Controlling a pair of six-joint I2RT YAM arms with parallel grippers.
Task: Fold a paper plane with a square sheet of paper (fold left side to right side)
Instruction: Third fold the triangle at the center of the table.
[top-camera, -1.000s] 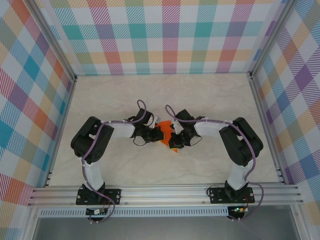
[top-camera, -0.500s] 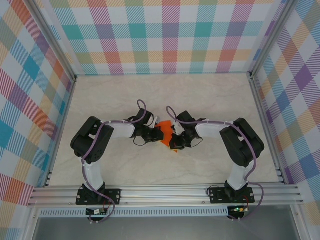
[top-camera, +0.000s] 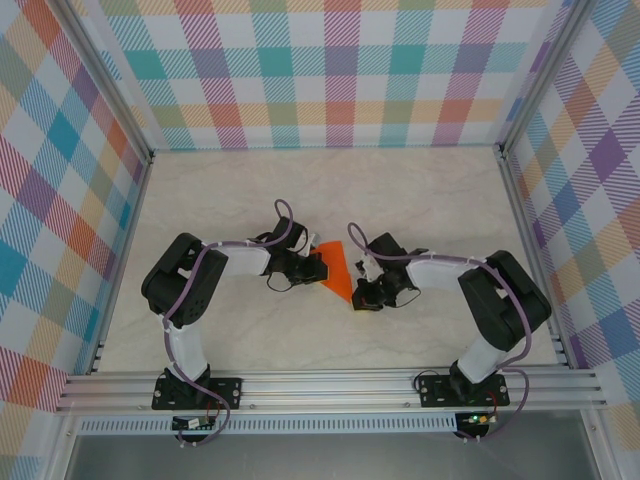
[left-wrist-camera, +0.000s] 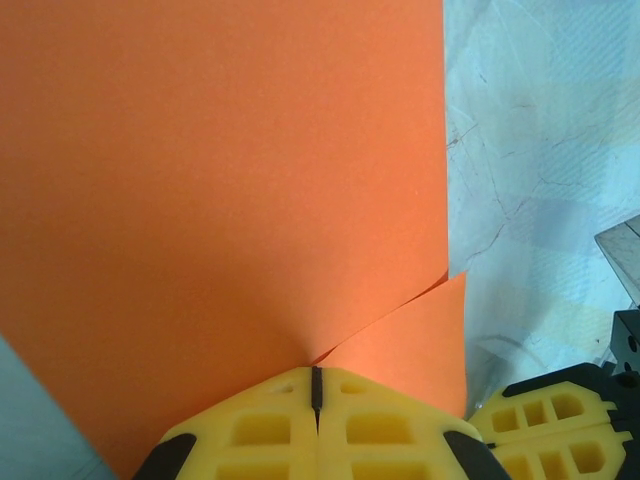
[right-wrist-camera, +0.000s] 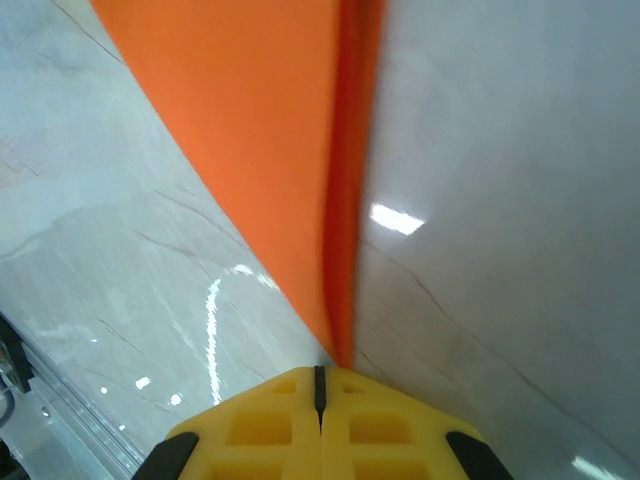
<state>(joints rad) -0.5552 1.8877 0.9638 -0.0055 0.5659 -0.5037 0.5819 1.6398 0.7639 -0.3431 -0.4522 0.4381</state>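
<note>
Checked the feeds: the orange paper (top-camera: 337, 270), folded into a pointed wedge, lay in the middle of the bench (top-camera: 430, 200) between the two arms. My left fingers (left-wrist-camera: 260, 430) were closed tight, sitting on its left edge. The right fingers (right-wrist-camera: 260, 430) were closed too, right at the narrow tip. I couldn't tell if either actually pinched a layer.

A pale, marble-patterned table (top-camera: 220, 190) spreads across the middle of the top view, and on it, just below the centre of the frame, lies a folded piece of orange paper (top-camera: 338, 270) that narrows to a point toward the bottom.
</note>
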